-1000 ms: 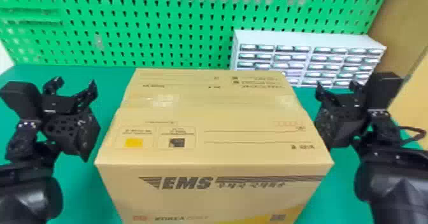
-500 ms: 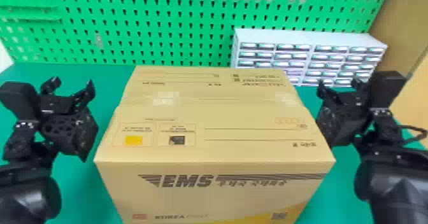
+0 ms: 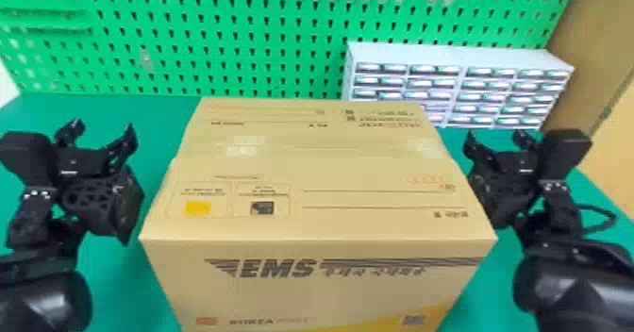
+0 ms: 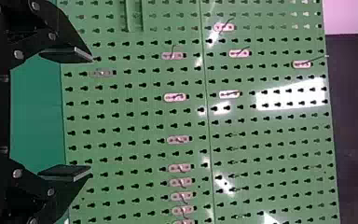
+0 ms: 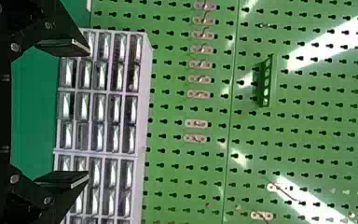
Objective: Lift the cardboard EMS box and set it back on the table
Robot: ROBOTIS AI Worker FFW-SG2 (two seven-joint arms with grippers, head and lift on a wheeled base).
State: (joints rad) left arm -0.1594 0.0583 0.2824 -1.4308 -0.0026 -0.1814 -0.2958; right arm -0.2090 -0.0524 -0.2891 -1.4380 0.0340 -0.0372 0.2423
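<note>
The cardboard EMS box (image 3: 311,185) sits between my two grippers, its printed top up and its EMS front toward me. Its underside is hidden, so I cannot tell whether it rests on the table. My left gripper (image 3: 100,133) stands left of the box with a strip of green between, its fingers apart. Close against the box's right side is my right gripper (image 3: 495,140), fingers also apart; contact is unclear. In the left wrist view, the left gripper (image 4: 70,114) has nothing between its pads. The right wrist view finds the right gripper (image 5: 67,114) equally empty.
A green table (image 3: 118,269) lies around the box. Behind stand a green pegboard (image 3: 264,38) and a white cabinet of small drawers (image 3: 401,53) at the back right. A dark cable (image 3: 613,218) loops beside my right arm.
The box appears slightly higher and larger than a second ago. Both grippers now show a little lower in the head view, and the right one has shifted slightly left, toward the box.
</note>
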